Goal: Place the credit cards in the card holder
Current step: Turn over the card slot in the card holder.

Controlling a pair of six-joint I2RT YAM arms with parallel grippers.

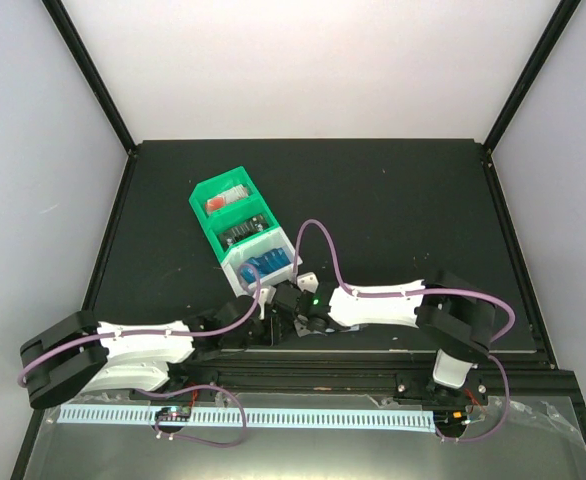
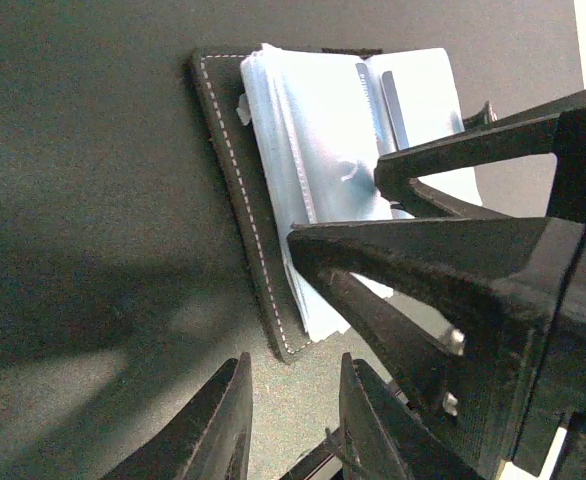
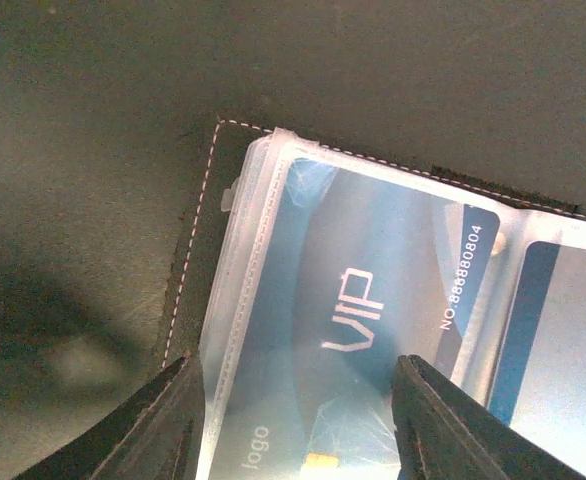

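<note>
— Where is the card holder found?
— It is seen lying open on the black mat, in the upper middle of the left wrist view. Its stitched edge is turned to the left and its clear sleeves face up.

— And the credit cards?
— One, blue and marked VIP, is lodged inside a sleeve at the centre of the right wrist view. A second blue card is tucked in the sleeve at the right edge. In the overhead view, further blue cards are seen in the white bin, just below the green bins.

— How is the right gripper set?
— It is spread wide above the VIP sleeve, and nothing is gripped.

— And the left gripper?
— Only a narrow gap is shown between its fingers, at the bottom of its own view, and nothing is clasped. The holder's lower corner lies just beyond the tips. Whether it is touched cannot be told.
</note>
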